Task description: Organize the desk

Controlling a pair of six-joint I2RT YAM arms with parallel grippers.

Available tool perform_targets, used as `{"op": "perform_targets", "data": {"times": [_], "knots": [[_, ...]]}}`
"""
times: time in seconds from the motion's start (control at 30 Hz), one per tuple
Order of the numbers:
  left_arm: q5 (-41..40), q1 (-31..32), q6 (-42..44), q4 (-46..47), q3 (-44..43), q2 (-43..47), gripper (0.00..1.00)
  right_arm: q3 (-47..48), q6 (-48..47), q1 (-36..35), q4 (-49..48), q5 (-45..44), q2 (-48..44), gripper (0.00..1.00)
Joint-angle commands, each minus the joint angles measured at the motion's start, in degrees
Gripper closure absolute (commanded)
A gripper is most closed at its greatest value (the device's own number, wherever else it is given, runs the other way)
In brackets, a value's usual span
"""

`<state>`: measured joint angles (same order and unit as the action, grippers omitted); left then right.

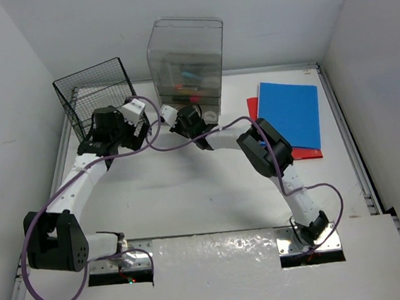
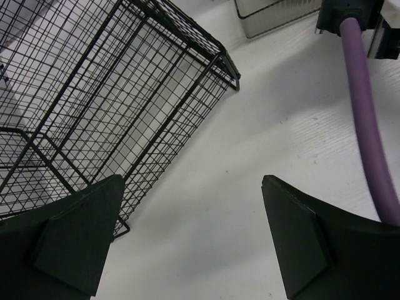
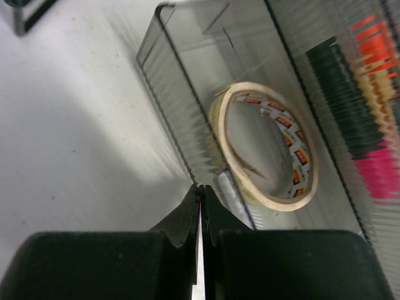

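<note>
The white desk (image 1: 190, 193) holds a black wire rack (image 1: 95, 96) at the back left and a clear plastic drawer box (image 1: 185, 59) at the back middle. My left gripper (image 1: 136, 115) is open and empty just right of the rack; in the left wrist view (image 2: 190, 187) bare desk shows between its fingers, beside the rack (image 2: 94, 94). My right gripper (image 1: 172, 116) is shut, its tips (image 3: 200, 187) against the front wall of the box's open bottom drawer (image 3: 181, 81). A roll of tan tape (image 3: 269, 147) lies in that drawer.
A blue folder (image 1: 290, 113) lies on a red one (image 1: 306, 152) at the back right. Orange, pink and dark items (image 3: 375, 94) show through the box wall. A purple cable (image 2: 369, 125) hangs by the left gripper. White walls enclose the desk.
</note>
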<state>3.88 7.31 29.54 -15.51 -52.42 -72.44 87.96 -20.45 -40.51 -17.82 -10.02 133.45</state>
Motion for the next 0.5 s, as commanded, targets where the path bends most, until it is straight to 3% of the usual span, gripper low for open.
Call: {"op": "perform_targets", "data": {"times": [0.0, 0.23, 0.47], "knots": [[0.08, -0.72, 0.26, 2.32, 0.04, -0.15, 0.09, 3.7, 1.55, 0.87, -0.98, -1.31, 1.28, 1.0], [0.25, -1.07, 0.52, 2.41, 0.04, -0.94, 0.09, 7.75, -5.21, 2.98, -0.98, -8.25, 4.27, 1.0], [0.6, -1.51, 0.43, 2.41, -0.31, -1.65, 0.09, 11.78, -7.23, 4.3, -2.48, -8.43, 7.7, 1.0]]}}
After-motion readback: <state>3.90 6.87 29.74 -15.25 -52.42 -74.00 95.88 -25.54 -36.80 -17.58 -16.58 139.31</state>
